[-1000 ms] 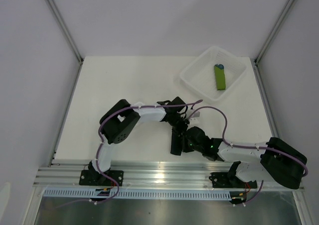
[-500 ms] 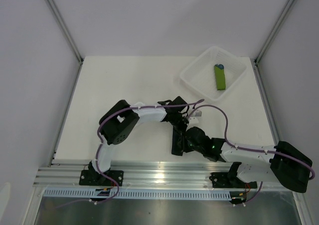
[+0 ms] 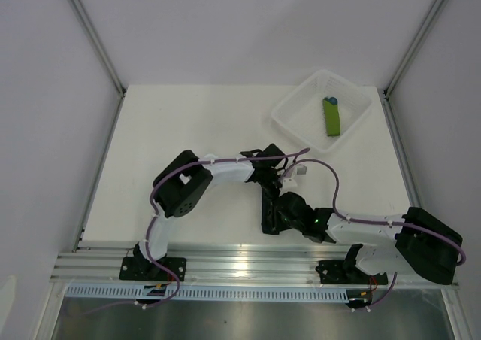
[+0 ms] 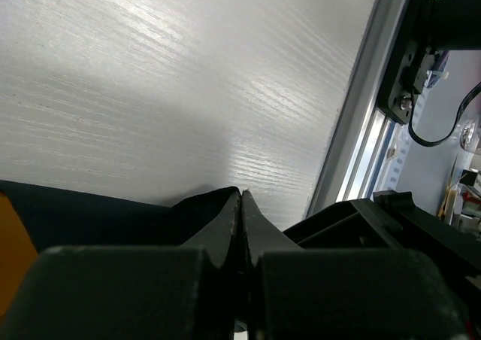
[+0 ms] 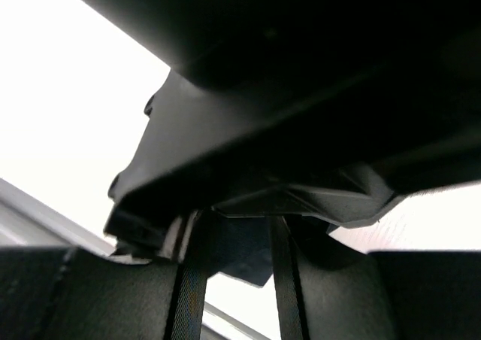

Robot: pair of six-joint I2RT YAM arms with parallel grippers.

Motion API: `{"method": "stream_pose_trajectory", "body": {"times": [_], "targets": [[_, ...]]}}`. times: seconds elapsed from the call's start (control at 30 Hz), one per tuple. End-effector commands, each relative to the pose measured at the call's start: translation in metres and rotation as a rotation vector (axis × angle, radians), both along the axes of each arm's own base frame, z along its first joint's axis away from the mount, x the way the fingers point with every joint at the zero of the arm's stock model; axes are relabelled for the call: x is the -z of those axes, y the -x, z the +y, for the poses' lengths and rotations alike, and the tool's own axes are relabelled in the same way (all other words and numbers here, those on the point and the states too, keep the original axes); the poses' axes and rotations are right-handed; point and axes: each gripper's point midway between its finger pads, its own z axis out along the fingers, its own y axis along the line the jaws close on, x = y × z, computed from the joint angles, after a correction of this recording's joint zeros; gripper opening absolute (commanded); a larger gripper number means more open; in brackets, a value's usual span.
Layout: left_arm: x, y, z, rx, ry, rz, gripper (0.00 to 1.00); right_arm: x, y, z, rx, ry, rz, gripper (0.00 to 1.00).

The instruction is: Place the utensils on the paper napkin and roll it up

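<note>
The paper napkin (image 3: pixel 266 218), a dark roll, lies near the front of the worktop (image 3: pixel 188 122) between both grippers, with an orange utensil (image 4: pixel 10 250) showing at its edge. The left gripper (image 4: pixel 241 193) has its jaws pressed together right at the napkin; the right gripper (image 5: pixel 234 235) has its jaws apart

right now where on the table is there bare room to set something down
Bare: the far-left table stretch from the left edge to the clear bin; the strip between bin and right arm. Crowded: centre front, where both arms meet over the black napkin.
</note>
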Motion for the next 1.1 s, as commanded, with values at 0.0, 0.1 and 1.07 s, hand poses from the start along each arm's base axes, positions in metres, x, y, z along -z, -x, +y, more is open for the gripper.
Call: {"method": "stream_pose_trajectory", "body": {"times": [0.0, 0.1, 1.07], "targets": [[-0.003, 0.007, -0.013, 0.021, 0.001, 0.045, 0.01, -0.002, -0.010, 0.006, 0.028, -0.008, -0.019, 0.38], [0.009, 0.009, -0.009, 0.002, -0.032, 0.064, 0.01, 0.002, -0.009, 0.000, 0.051, 0.004, -0.006, 0.34], [0.007, 0.002, -0.009, 0.006, -0.028, -0.001, 0.06, 0.005, -0.006, -0.021, 0.122, -0.093, 0.001, 0.12]]}}
